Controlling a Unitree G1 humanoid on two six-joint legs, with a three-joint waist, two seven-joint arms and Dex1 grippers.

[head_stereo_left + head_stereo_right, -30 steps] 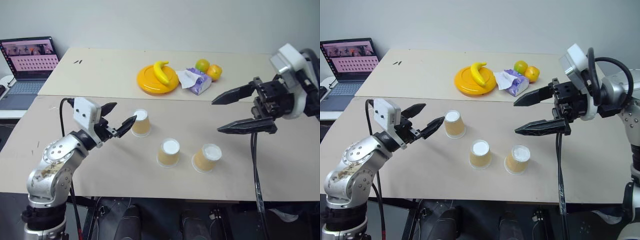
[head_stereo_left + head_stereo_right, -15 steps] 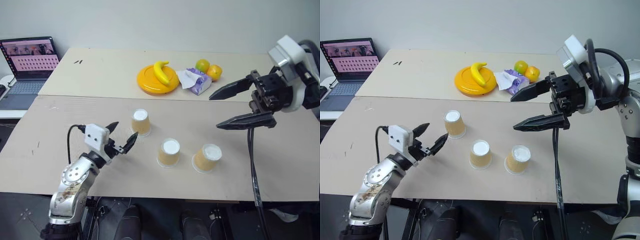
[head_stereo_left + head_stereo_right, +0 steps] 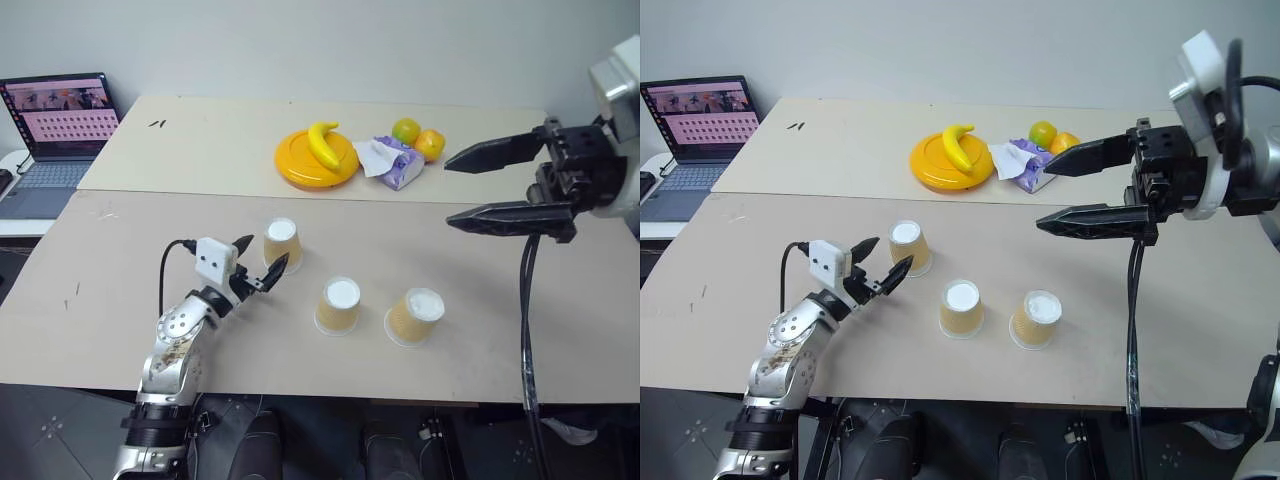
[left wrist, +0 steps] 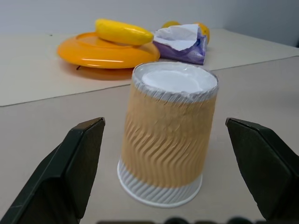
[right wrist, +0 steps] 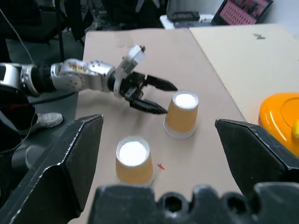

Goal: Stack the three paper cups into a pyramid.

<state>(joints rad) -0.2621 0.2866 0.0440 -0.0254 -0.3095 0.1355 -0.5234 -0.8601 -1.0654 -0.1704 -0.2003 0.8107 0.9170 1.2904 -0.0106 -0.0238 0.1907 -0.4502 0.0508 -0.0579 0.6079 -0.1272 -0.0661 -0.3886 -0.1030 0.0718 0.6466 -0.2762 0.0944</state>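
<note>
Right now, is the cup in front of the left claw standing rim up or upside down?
Upside down: the cup rests on its wide rim, its closed white base on top, just ahead of the open left claw's fingers.

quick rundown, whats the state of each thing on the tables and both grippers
left gripper: open, low beside the far-left cup
right gripper: open, raised above the table, holding nothing
far-left cup: upside down, not gripped
middle cup: upside down, unstacked
right cup: upside down, unstacked
banana: lying on the yellow plate
tissue pack: open, tissue sticking out
laptop: open, screen lit
</note>
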